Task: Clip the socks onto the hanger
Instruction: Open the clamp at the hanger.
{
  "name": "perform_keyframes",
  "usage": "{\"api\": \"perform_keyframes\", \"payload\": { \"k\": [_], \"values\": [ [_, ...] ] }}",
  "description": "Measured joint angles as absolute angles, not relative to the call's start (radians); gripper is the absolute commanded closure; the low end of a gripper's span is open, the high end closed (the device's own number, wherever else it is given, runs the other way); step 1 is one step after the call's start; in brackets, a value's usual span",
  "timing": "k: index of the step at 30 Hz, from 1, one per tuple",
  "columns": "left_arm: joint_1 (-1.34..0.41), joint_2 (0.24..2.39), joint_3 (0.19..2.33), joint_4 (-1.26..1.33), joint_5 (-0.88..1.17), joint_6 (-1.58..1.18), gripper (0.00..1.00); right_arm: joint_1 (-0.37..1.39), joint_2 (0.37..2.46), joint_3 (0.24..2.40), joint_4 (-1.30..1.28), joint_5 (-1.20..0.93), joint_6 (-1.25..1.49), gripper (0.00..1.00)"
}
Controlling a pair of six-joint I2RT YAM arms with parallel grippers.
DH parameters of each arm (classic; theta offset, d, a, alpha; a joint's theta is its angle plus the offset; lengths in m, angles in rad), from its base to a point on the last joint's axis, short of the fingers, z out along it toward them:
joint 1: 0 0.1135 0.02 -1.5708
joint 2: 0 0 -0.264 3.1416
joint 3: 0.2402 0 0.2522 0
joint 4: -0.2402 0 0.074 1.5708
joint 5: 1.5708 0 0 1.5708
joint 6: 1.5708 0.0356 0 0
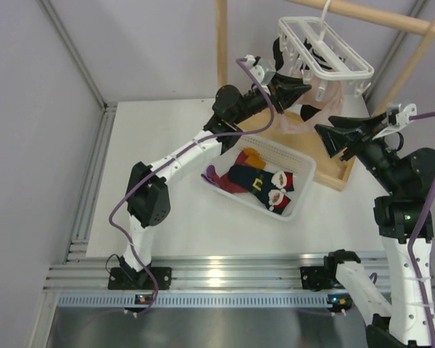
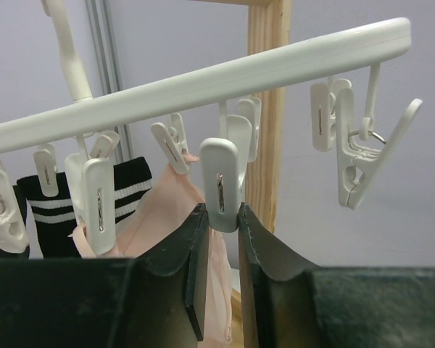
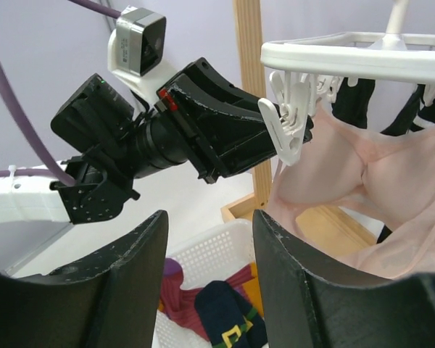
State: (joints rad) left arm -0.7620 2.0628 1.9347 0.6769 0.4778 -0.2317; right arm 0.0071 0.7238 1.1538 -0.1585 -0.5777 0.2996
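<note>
Two arms reach up toward the hanger, which hangs by its hook from the wooden rack at the far side of the table; the left gripper sits just under the hanger's edge, its jaws drawn in to a narrow slit around the lower end of one white peg, the black fingers pressing it from either side; in the right wrist view another, empty peg hangs tilted in front of the jaw tips. The right gripper hovers near the hanger, lower than it, jaws spread wide and holding nothing. The socks, maroon and navy, lie heaped in the white basket on the table, below the hanger and well apart from both grippers; a pale pink garment hangs from the pegs just beside the left gripper.
</note>
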Motion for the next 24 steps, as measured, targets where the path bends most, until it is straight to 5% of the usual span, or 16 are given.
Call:
{"api": "perform_keyframes", "payload": {
  "k": [8,18,24],
  "values": [
    [-0.762,1.993,1.908,0.626,0.478,-0.185,1.0,0.077,0.752,1.169,-0.147,-0.499,0.3,0.5],
    [-0.762,1.943,1.909,0.416,0.47,-0.081,1.0,0.29,0.87,1.291,-0.097,-0.437,0.306,0.51],
    [-0.763,1.933,1.919,0.307,0.445,-0.041,1.0,0.356,0.936,1.313,-0.1,-0.308,0.324,0.41]
  ]
}}
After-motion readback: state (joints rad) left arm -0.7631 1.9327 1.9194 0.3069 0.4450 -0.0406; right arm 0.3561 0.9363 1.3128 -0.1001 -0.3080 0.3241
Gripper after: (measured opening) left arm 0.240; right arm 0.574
